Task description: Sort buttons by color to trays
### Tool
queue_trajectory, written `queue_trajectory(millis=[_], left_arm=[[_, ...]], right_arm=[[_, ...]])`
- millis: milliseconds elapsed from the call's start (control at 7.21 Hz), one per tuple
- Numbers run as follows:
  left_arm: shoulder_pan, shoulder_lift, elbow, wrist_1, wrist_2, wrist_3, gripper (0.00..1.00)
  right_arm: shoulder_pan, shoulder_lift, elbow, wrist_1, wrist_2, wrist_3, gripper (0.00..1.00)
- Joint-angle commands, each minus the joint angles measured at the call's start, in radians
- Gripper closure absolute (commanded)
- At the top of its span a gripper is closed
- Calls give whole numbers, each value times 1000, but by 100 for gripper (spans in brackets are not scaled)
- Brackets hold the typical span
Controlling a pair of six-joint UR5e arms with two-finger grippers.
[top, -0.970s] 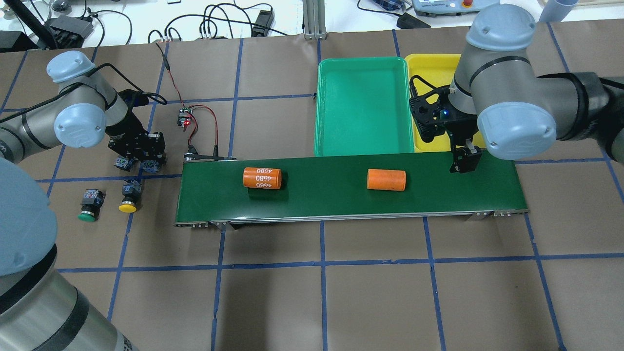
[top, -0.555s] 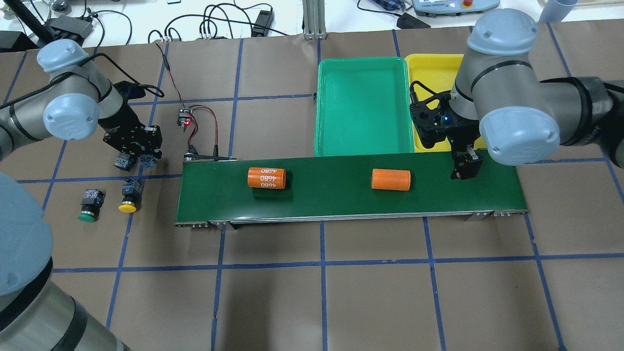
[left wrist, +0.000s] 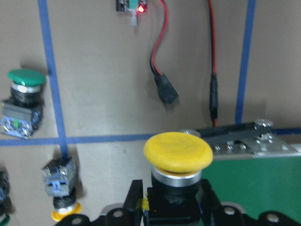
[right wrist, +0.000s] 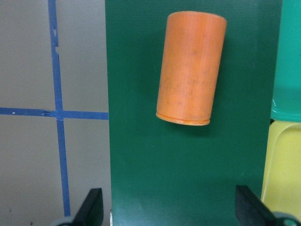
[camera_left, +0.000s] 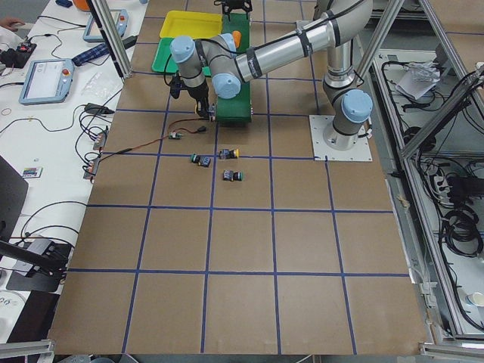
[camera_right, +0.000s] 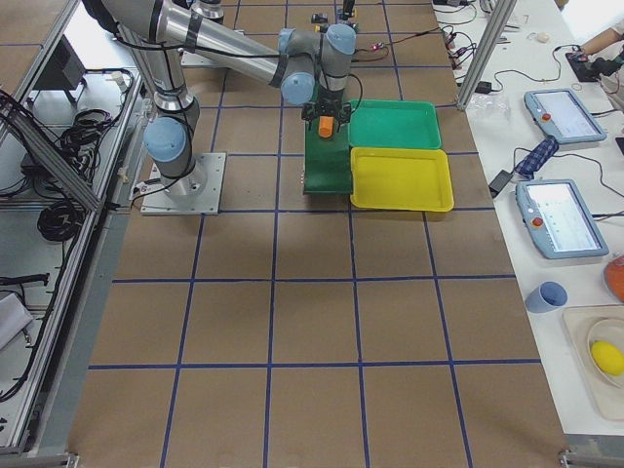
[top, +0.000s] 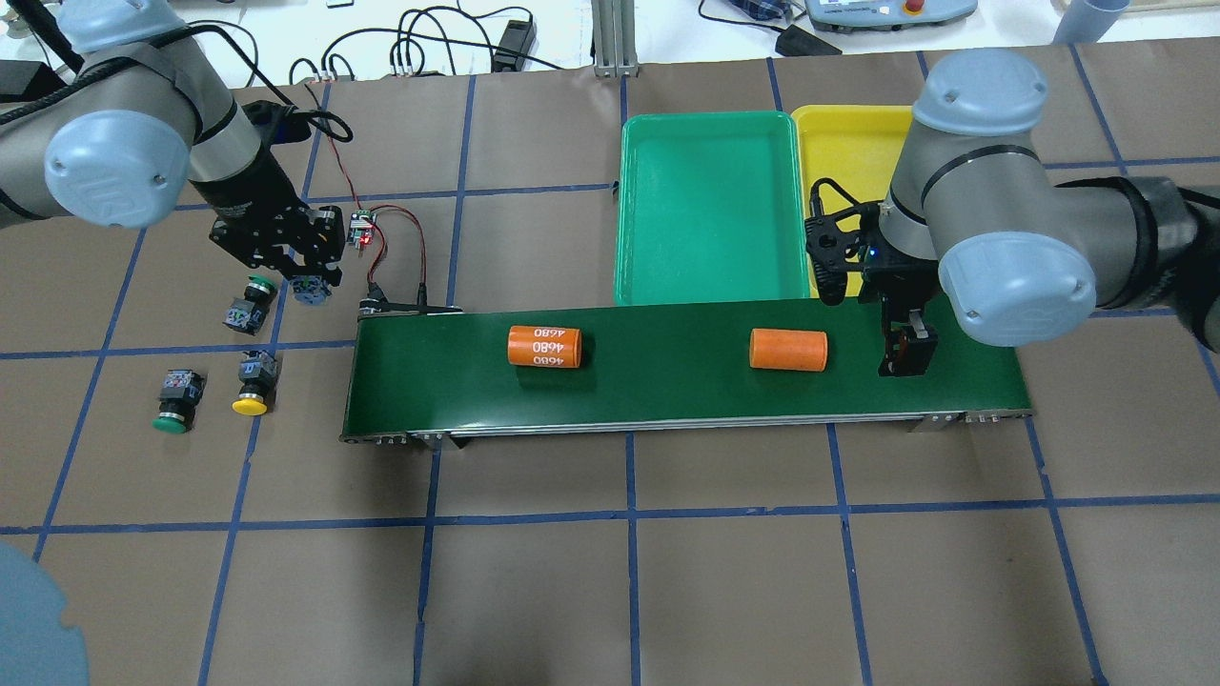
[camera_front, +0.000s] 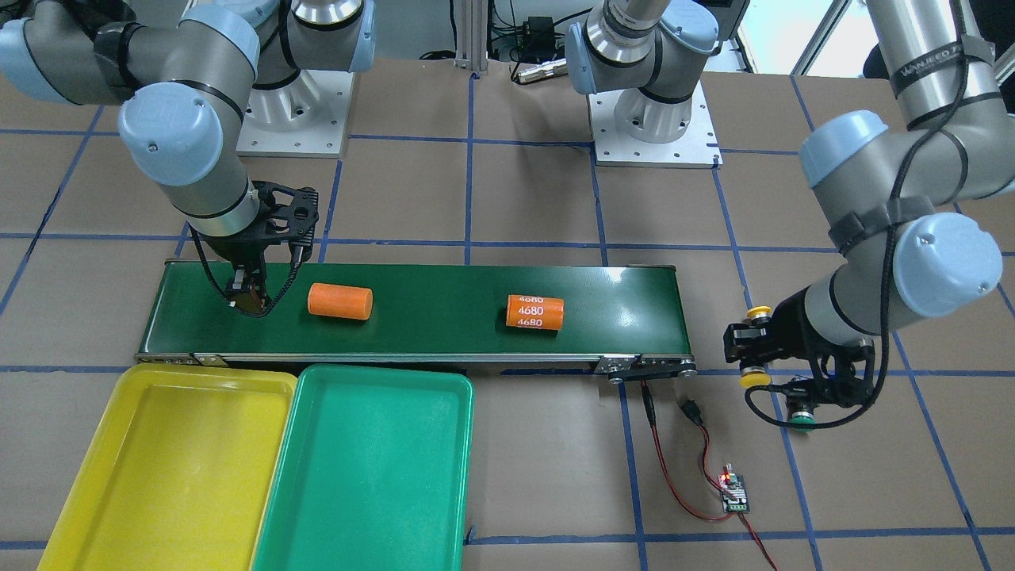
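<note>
My left gripper [top: 303,276] is shut on a yellow button [left wrist: 178,153] and holds it above the table, just left of the conveyor's end; the button's cap also shows in the front view [camera_front: 756,379]. A green button [top: 250,303] lies just left of it. A second yellow button [top: 252,386] and a second green button [top: 174,404] lie nearer the robot. My right gripper [top: 905,354] hangs open and empty over the belt's right end. The green tray [top: 710,205] and the yellow tray [top: 843,133] stand beyond the belt, both empty.
The dark-green conveyor belt [top: 667,391] carries an orange cylinder marked 4680 [top: 543,346] and a plain orange cylinder [top: 787,350], the plain one close to my right gripper. A small circuit board with red and black wires [top: 360,229] lies by the belt's left end.
My left gripper has risen with the yellow button and moved away from the robot and towards the belt, leaving the green button behind. Both cylinders have travelled right on the belt.
</note>
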Motion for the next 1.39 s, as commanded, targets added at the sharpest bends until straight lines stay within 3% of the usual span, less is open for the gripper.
queue_trajectory(millis=[0, 139, 555, 832, 1248], left_arm=[[-58, 86, -146, 30, -3, -115, 100], [-107, 77, -180, 129, 1, -114, 100], [-107, 58, -231, 235, 13, -9, 100], [-109, 81, -266, 225, 19, 7, 100], [-101, 83, -289, 240, 17, 3, 97]], right_arm=[[3, 3, -5, -7, 50, -4, 0], [3, 7, -5, 1, 61, -3, 0], [7, 44, -16, -16, 55, 14, 0], [12, 35, -20, -22, -120, 42, 0], [12, 44, -34, -3, -176, 70, 0]])
